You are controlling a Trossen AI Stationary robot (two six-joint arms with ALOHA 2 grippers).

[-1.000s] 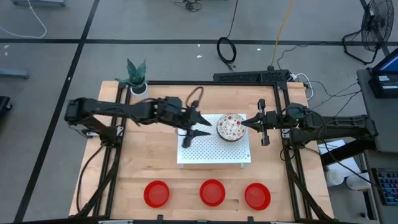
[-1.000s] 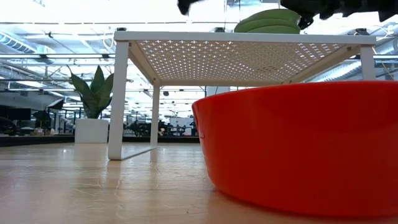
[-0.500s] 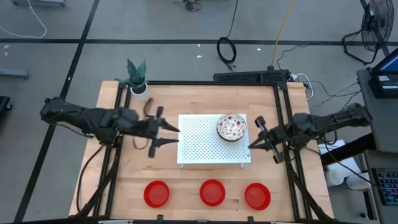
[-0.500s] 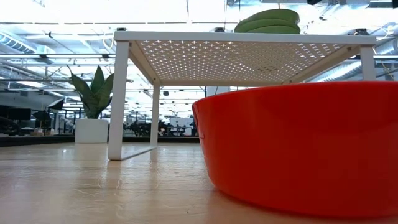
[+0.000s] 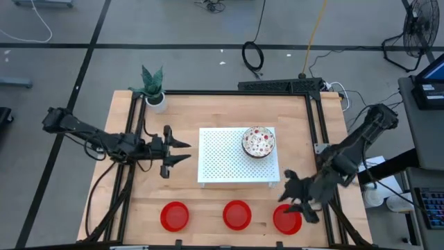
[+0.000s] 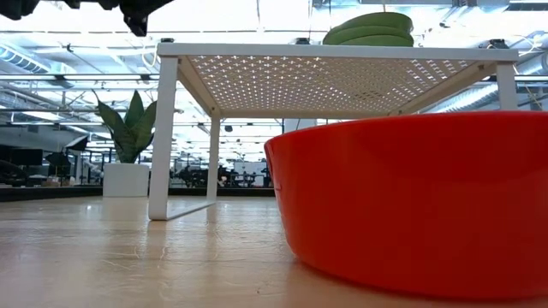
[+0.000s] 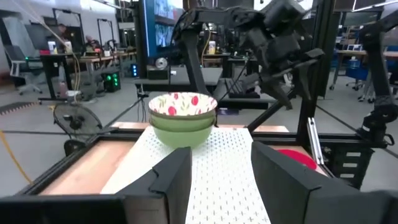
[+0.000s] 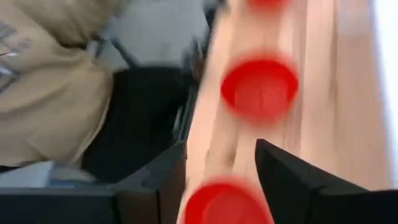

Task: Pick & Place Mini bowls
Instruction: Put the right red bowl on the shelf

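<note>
Speckled bowls: stacked on white perforated board, frame centre.
Red bowls: row of three along bench lower edge.
Left end effector: released, left of board.
Right end effector: released, above rightmost red bowl, lower right.

Even, bright overhead light fills the high view, shadows soft. The low view glares white along its top, its near red bowl soft-focused. The right wrist view is heavily motion-blurred.

r gripper partly hides rightmost red bowl; r wrist view blurred.
</note>
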